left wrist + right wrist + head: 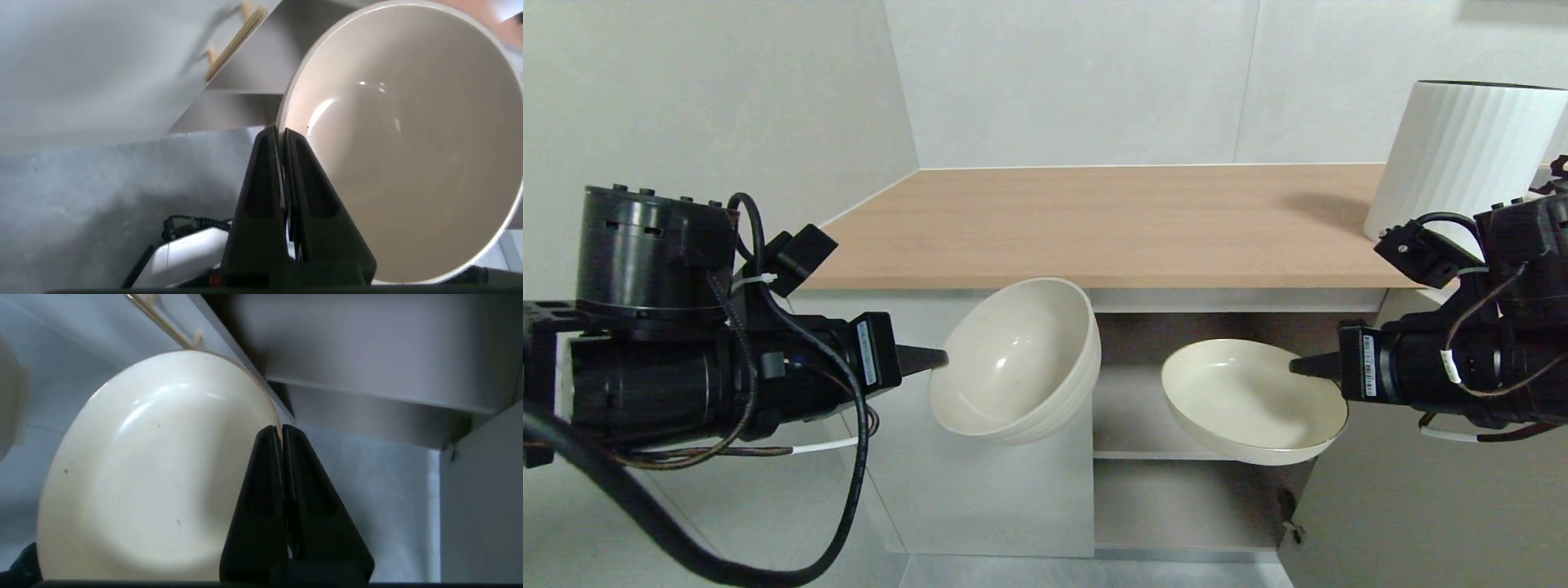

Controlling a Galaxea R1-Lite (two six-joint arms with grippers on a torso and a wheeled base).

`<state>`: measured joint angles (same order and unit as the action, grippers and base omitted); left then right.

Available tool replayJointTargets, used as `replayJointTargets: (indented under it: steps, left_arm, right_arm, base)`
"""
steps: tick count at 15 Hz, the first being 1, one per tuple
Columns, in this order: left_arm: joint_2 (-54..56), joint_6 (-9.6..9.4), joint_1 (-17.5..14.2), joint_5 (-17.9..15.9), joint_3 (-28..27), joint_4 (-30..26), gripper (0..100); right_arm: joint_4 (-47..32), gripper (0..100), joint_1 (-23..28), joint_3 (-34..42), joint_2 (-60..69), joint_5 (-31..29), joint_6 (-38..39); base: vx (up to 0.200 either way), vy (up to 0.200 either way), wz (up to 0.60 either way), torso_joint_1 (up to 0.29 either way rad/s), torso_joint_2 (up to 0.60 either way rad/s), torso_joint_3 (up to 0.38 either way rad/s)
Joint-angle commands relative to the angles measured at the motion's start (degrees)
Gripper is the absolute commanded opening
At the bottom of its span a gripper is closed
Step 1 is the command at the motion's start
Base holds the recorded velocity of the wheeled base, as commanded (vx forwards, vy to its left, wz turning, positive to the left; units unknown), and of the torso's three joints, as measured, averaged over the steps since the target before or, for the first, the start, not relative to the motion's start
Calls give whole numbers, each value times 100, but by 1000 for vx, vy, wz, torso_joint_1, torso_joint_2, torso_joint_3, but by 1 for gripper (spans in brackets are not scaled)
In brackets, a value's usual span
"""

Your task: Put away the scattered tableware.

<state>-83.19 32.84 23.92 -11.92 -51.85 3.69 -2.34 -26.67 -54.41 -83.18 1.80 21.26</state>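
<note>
Left gripper (935,358) pinches the bowl (1013,359) by its rim, right gripper (1298,365) the plate (1241,400) likewise. Both dishes hang just ahead of their grippers, before the open cabinet (1127,408), presumably for shelving.

Bright, even light; soft glints inside bowl (1013,359)

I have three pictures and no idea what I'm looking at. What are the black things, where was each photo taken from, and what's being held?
This is a two-armed robot; the black things are its arms. The wide picture comes from a camera on its head, looking down at a wooden counter with an open cupboard beneath. The left claw pinches the rim of a deep cream bowl; the right claw pinches a shallow cream plate. The two close-ups come from a camera on each wrist. A white ribbed container stands on the counter.
</note>
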Motion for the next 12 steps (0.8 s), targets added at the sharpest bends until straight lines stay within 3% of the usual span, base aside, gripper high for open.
replayJointTargets:
  steps: [1,5,12]
  left_arm:
    - [-48,3,8,-3,-1,0,0]
    - [-57,12,8,6,-1,0,0]
    - [-136,12,8,-3,-1,0,0]
  right_arm:
    - [-3,0,-5,0,-50,4,1]
    - [-3,0,-5,0,-111,4,1]
    - [137,0,-13,88,-287,4,-52]
  base:
    - [0,0,0,-119,437,330]
    - [0,0,0,-76,383,295]
    - [0,0,0,-8,31,22]
